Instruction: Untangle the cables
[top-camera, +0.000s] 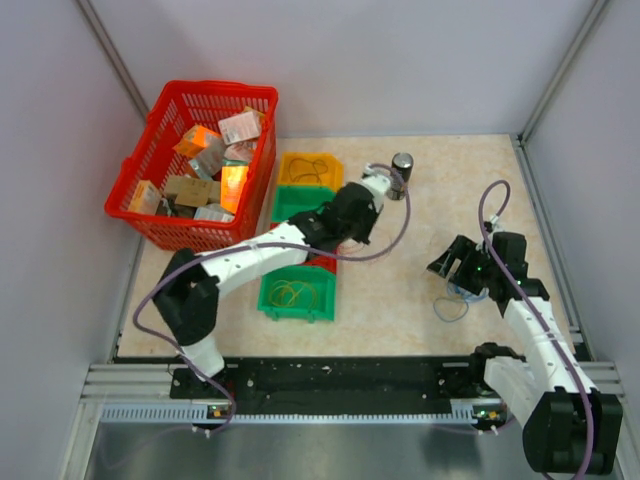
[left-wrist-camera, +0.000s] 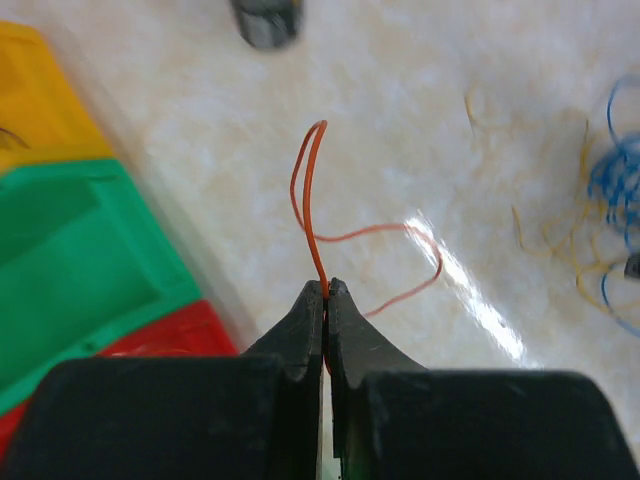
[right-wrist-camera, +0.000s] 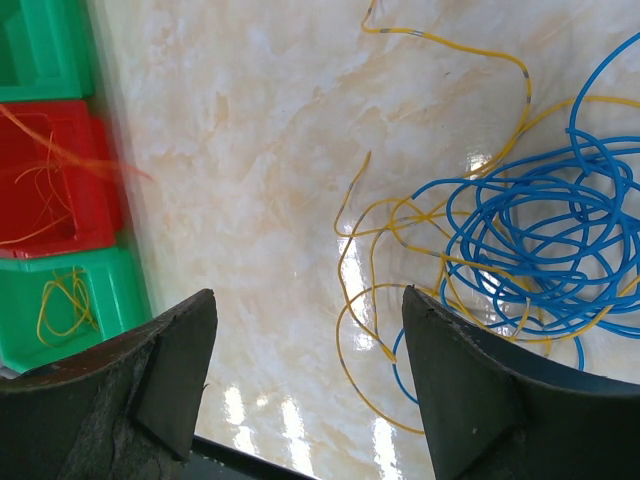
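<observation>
My left gripper (left-wrist-camera: 326, 285) is shut on a thin orange cable (left-wrist-camera: 310, 200), which loops up and out to the right above the table. In the top view this gripper (top-camera: 390, 181) is beside the bins at the back. A tangle of blue cable (right-wrist-camera: 530, 240) and yellow cable (right-wrist-camera: 400, 230) lies on the table under and right of my right gripper (right-wrist-camera: 308, 295). That gripper is open with nothing between its fingers, and in the top view it (top-camera: 455, 266) hovers over the tangle (top-camera: 452, 303).
A row of small bins runs left of centre: yellow (top-camera: 308, 168), green (top-camera: 296, 201), red (right-wrist-camera: 60, 180) with orange strands, and green (top-camera: 297, 293) with yellow strands. A red basket (top-camera: 200, 165) of boxes stands back left. A dark can (top-camera: 402, 163) stands near the left gripper.
</observation>
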